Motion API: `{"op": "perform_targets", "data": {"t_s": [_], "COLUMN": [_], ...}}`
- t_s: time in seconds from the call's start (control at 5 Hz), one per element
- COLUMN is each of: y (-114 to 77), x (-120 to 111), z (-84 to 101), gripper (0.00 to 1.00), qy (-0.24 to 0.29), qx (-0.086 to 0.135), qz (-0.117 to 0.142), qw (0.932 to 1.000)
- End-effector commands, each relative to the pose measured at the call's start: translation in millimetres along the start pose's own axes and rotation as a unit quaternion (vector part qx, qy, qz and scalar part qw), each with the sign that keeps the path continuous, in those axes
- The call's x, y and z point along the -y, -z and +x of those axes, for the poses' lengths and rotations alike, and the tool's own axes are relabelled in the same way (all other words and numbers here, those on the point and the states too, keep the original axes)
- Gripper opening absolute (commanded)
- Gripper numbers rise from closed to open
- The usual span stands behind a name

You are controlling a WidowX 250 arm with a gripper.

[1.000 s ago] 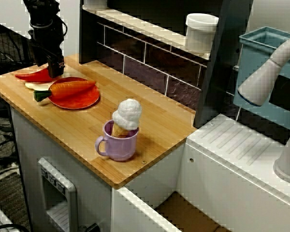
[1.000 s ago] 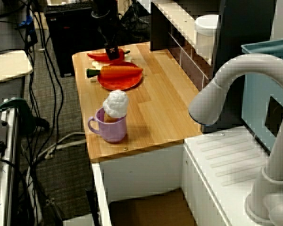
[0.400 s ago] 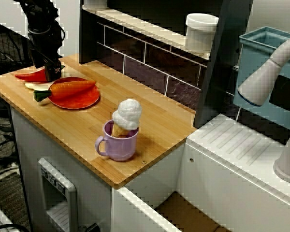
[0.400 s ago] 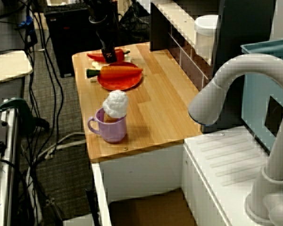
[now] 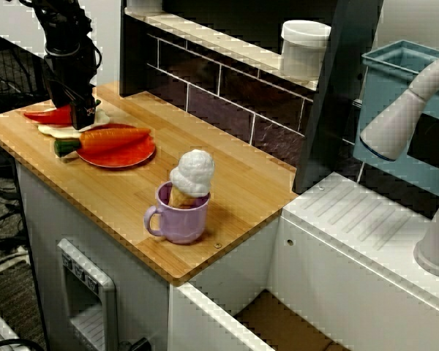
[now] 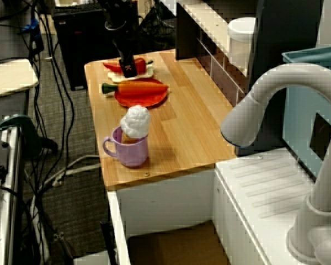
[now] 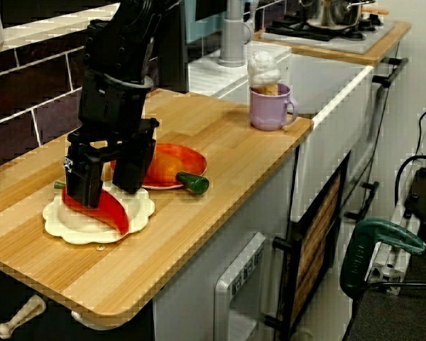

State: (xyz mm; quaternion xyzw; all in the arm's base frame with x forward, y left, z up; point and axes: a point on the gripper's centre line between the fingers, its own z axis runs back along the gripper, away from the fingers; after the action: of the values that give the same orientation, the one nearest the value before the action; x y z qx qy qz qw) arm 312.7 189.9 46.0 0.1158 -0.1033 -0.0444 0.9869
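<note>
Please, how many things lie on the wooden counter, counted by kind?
Plates: 2, the cream plate and the red plate
Toy foods: 3, the red pepper, the carrot, the ice cream cone
Mugs: 1, the purple mug
Total: 6

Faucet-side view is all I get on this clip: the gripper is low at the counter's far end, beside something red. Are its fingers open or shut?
Observer: Open. In the view from the counter's end, the gripper shows two fingers spread, with a clear gap between them.
Operator: And the red thing?
Observer: A curved red pepper, lying on a cream plate with a scalloped rim.
Operator: Is the pepper between the fingers?
Observer: Only partly visible. One finger stands in front of the pepper's end, and the rest of it runs out below the gap. I cannot tell whether they touch.
</note>
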Motion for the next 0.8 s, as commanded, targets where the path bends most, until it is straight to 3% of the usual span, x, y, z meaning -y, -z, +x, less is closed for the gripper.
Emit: {"op": "perform_targets", "data": {"t_s": [0.0,0.2,0.6], "y": [-36.9,-48.0,-52.7], "x": [0.0,10.0,28.6], "z": [31.5,32.4,19.5], "gripper": [1.00,1.00,1.00], "qy": [-0.038,-0.036,0.000], "qx": [0.002,-0.005,-0.006], "qz": [-0.054,-0.081,-0.089], "qw": [0.9978,0.9961,0.9960]}}
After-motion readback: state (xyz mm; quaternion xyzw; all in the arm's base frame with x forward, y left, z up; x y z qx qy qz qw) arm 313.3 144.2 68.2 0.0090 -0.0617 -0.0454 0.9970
